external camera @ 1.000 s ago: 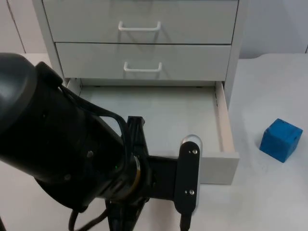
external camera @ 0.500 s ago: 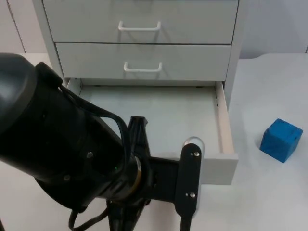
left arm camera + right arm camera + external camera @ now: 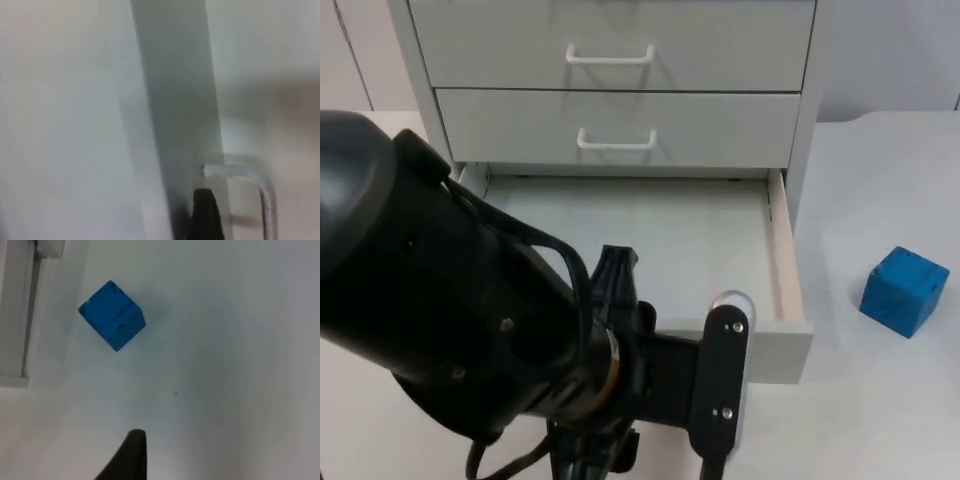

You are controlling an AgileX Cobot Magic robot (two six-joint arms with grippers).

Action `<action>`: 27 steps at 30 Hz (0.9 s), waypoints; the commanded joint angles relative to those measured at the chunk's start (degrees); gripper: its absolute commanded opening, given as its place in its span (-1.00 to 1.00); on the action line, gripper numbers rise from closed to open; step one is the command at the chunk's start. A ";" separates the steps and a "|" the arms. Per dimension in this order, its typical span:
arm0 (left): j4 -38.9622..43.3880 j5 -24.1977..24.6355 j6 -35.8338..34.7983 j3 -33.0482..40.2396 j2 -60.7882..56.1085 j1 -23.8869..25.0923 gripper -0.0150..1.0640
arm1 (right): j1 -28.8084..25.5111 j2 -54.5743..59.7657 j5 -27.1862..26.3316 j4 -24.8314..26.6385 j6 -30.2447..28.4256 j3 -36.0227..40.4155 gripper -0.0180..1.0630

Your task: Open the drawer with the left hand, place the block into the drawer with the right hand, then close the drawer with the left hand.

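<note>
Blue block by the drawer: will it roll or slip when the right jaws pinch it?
The blue block is a flat-faced cube resting on the table, so it probably won't roll. It looks rigid and small, likely light. Its smooth faces might slip if pinched across corners.

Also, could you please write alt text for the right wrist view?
A blue block sits on the white table, just beside the open drawer's front corner. One black fingertip of the right gripper hangs above bare table, away from the block.

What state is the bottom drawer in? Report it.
Open and empty: the bottom drawer juts from the cabinet; the blue block sits on the table.
</note>
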 commanded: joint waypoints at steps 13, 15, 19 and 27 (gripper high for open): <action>-38.15 -2.95 12.58 -0.15 -18.55 -2.03 0.14 | -0.27 0.00 -0.81 0.00 0.03 -0.30 0.98; -43.61 -2.54 15.12 -0.15 -21.18 -2.03 0.14 | -0.27 0.00 -0.81 0.00 0.03 -0.30 0.98; -50.20 -2.42 17.42 -0.15 -25.46 -1.91 0.14 | -0.27 0.00 -0.81 0.00 0.03 -0.30 0.98; -66.05 -2.07 17.93 -0.15 -27.61 7.27 0.14 | -0.27 0.00 -0.65 0.39 0.03 -0.30 0.98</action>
